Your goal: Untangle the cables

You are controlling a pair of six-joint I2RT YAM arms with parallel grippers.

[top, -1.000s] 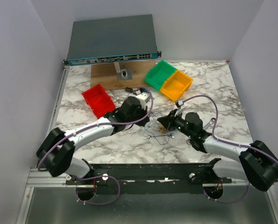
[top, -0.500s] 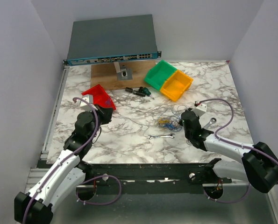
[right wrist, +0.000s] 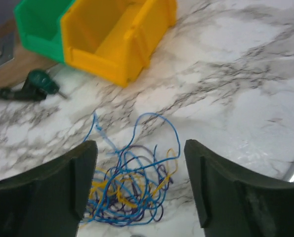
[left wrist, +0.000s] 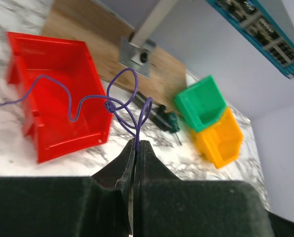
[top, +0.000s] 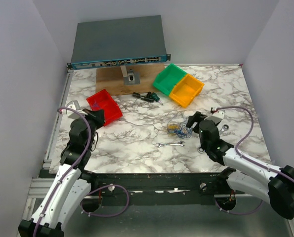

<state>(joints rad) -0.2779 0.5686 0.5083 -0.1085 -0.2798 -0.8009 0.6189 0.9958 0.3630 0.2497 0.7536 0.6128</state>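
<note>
Saw, from the left wrist only, left gripper (left wrist: 137, 145) pressed together on a purple strand (left wrist: 119, 101), looped and knotted before the red bin (left wrist: 53, 94) near the table's (top: 137, 155) left edge. Caught, from the right wrist only, right gripper (right wrist: 139, 148) spread wide over the cables (right wrist: 129, 190), a blue-yellow-purple bunch right of the table's middle. Traced from above a hair-thin line across the white marble between both. Read no writing on the grey switch (top: 119, 44) at the far edge. Noted pale walls (top: 18, 74).

Top view looks down from behind; close wrist views face past left pincer (left wrist: 137, 146) and right pincer (right wrist: 139, 153), sharing the yellow bin (top: 186, 90) ahead.
</note>
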